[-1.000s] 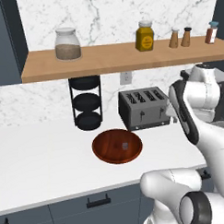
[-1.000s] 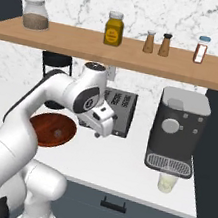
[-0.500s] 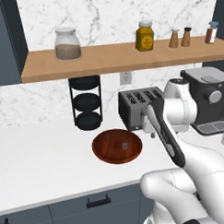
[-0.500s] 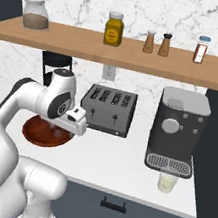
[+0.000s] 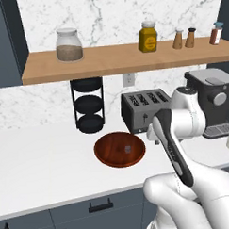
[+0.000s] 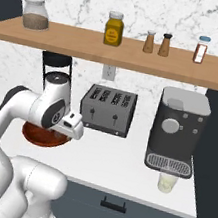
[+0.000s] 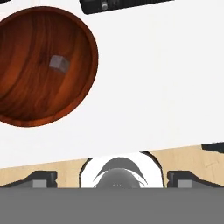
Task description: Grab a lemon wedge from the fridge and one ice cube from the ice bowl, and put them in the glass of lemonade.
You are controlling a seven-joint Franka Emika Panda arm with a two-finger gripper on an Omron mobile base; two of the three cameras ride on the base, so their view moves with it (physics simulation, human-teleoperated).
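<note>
The reddish-brown wooden ice bowl (image 5: 112, 156) sits on the white counter in front of the black rack. A single pale ice cube (image 5: 127, 147) lies in it, right of centre. In the hand view, the ice bowl (image 7: 26, 87) is at the upper left with the ice cube (image 7: 58, 63) inside. My gripper (image 7: 113, 178) hangs open and empty above the counter, to the right of the bowl. My hand (image 6: 71, 126) is clear of the bowl's rim, off to its right and front. The glass of lemonade (image 6: 167, 182) stands in front of the coffee machine's drip tray. The fridge and the lemon wedge are out of view.
A grey toaster (image 5: 143, 108) stands right behind the bowl, and a black three-tier rack (image 5: 89, 105) to its left. The coffee machine (image 6: 176, 133) is at the right end. A wooden shelf (image 5: 114, 57) with jars hangs overhead. The counter's front edge lies just below the bowl.
The arm has swung left, from in front of the toaster and coffee machine to just right of the ice bowl. The jaws stayed open.
</note>
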